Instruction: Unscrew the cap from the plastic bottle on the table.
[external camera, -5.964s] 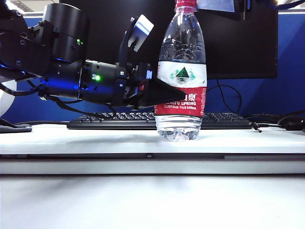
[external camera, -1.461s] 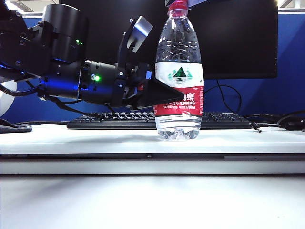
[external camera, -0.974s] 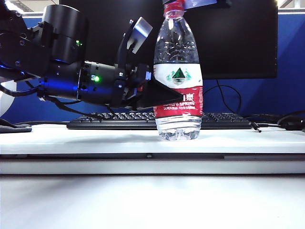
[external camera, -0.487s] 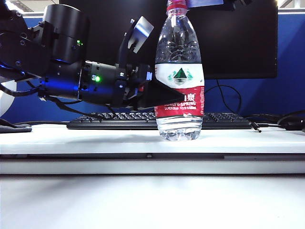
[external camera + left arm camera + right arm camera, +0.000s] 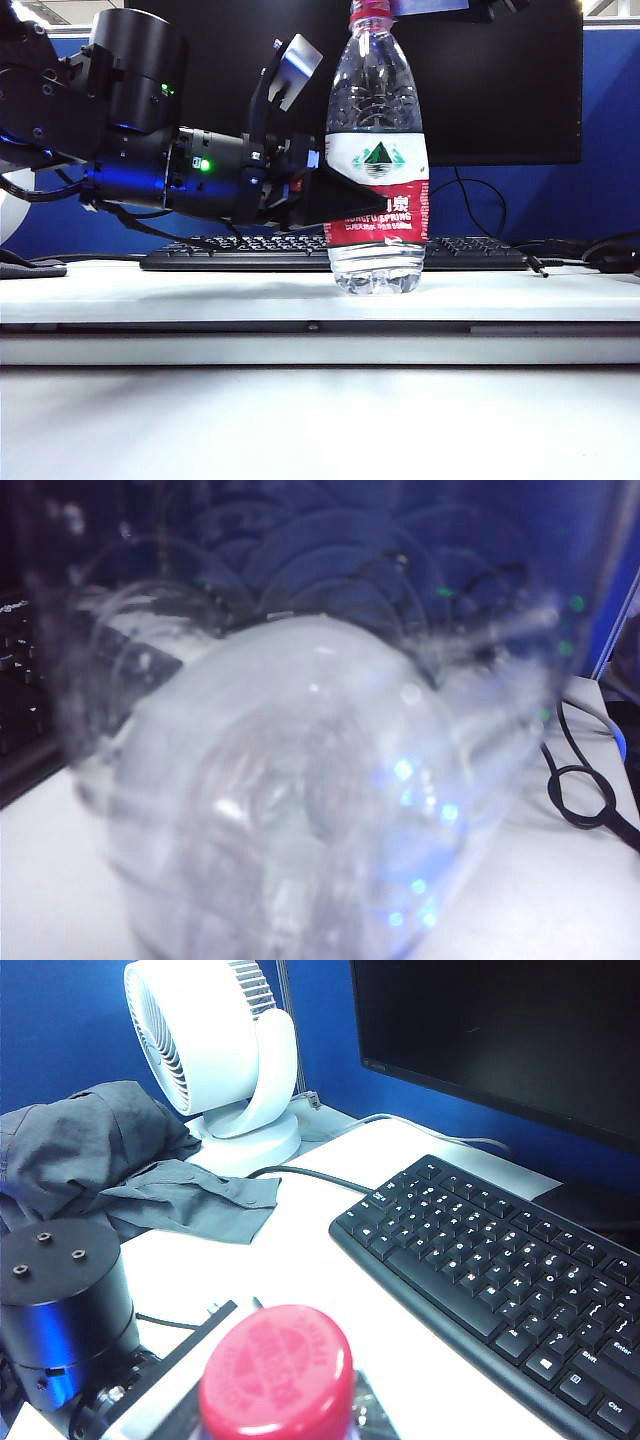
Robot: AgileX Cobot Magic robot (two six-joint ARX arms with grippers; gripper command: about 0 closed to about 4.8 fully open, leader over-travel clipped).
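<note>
**My left pincer holds the bottle, my right one is up by the cap**

The plastic bottle [image 5: 378,160] stands upright on the counter [image 5: 200,285], about midway along it and just in front of the black keyboard [image 5: 250,252]. Its label shows a green mountain.

My left pincer [image 5: 350,200] reaches in from the left side of the counter and is pinching the bottle around its label, so the bottle stays put. In my left wrist view the bottle's clear body [image 5: 300,780] fills almost the whole picture and looks blurry. A black cable [image 5: 580,780] lies on the counter beside it.

The red cap [image 5: 371,12] sits on top of the bottle. In my right wrist view I look down on the cap [image 5: 277,1372] from close above. I cannot make out my right pincer in that view. In the exterior view only a bit of something shows at the very top, by the cap, so I cannot tell if my right pincer is spread or pinching.

To the left of the keyboard [image 5: 480,1280], a white fan [image 5: 215,1050] stands on the counter next to a grey cloth [image 5: 110,1160]. A dark monitor [image 5: 500,1030] stands at the back edge.
</note>
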